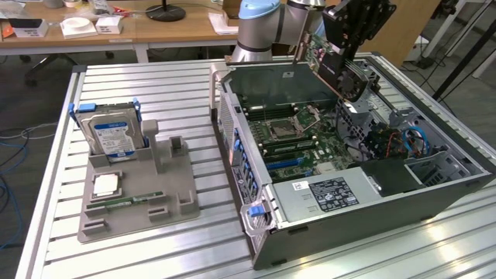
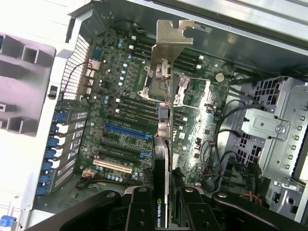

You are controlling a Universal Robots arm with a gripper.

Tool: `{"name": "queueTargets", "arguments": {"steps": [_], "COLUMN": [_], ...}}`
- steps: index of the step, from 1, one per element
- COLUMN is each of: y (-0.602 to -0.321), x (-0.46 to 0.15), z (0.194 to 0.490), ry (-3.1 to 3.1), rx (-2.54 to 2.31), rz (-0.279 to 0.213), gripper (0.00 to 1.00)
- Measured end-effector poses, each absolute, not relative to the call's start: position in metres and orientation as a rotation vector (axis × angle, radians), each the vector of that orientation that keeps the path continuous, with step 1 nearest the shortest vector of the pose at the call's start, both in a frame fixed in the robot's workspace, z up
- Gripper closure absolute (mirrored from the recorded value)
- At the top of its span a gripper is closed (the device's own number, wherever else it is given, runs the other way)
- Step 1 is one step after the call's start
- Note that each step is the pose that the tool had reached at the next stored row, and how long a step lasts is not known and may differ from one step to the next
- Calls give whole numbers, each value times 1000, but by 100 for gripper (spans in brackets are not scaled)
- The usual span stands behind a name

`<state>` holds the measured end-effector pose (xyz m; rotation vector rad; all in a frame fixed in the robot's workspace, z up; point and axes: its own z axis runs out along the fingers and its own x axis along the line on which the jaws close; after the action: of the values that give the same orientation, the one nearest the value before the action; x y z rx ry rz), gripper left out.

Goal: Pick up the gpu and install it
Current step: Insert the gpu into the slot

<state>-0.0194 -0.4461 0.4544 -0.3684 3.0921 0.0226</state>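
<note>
Clamping the thin green gpu (image 2: 166, 144), black fingers (image 2: 142, 212) hover over the grey case (image 1: 372, 224).

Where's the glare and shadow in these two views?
Exterior view: glare streaks on the metal table, computer case interior partly in shadow. Wrist view: the table beside the case washes out near white, the bracket of the graphics card gleams, the gripper clamping it sits dark.
</note>
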Motion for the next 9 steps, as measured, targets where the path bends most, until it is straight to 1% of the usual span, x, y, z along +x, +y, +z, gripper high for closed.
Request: {"name": "queueTargets", "arguments": {"steps": [9], "y": [-446], "x": [-19], "z": [454], "ry": [3087], "rx": [-409], "rz": [23], "gripper": [75]}}
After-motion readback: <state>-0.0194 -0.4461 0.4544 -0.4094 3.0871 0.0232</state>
